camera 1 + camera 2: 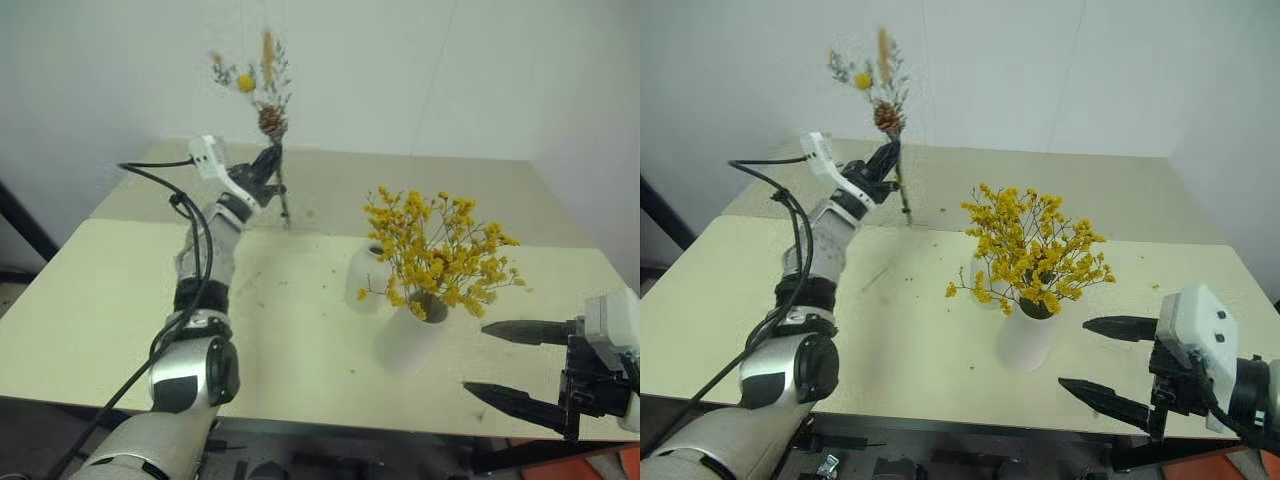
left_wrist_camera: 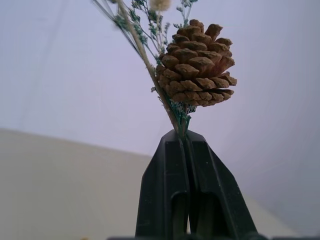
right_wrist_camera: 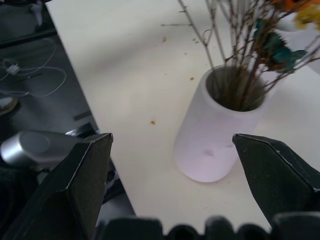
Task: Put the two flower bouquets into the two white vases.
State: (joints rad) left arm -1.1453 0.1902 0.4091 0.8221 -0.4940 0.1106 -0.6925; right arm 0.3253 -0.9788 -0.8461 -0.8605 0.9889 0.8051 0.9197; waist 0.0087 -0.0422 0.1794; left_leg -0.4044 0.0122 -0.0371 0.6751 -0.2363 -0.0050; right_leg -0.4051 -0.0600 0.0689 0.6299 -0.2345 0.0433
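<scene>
Item, short rounded vase (image 1: 366,277): matte white ceramic, standing on the pale table (image 1: 110,320); largely hidden behind the yellow spray, its dark round mouth showing at the top. Item, tall tapered vase (image 1: 411,337): matte white, smooth, wide-mouthed, just in front of the short vase toward the robot; whether the two touch cannot be told. It holds the bushy bouquet (image 1: 440,250), a dense spray of tiny yellow dried flowers on thin brown stalks; in the right wrist view the stalks crowd the mouth and the blooms are cut off at the frame edge. Small crumbs of plant debris (image 3: 152,122) lie scattered on the tabletop near the vase. Item, thin sprig (image 1: 268,110): sparse, dry, with a brown scaly pine cone (image 2: 196,62), one small round yellow bloom, grey-green leaves and a pale tan plume; top somewhat blurred. It is held upright in the air over the far left of the table, well apart from both vases, its stem end hanging below the fingers. Item, left gripper (image 1: 270,165): two black fingers pressed together on the sprig's stem just under the cone. Item, right gripper (image 1: 478,358): black pointed fingers spread wide, empty, hovering at the table's near right edge, beside the tall vase without touching it.
</scene>
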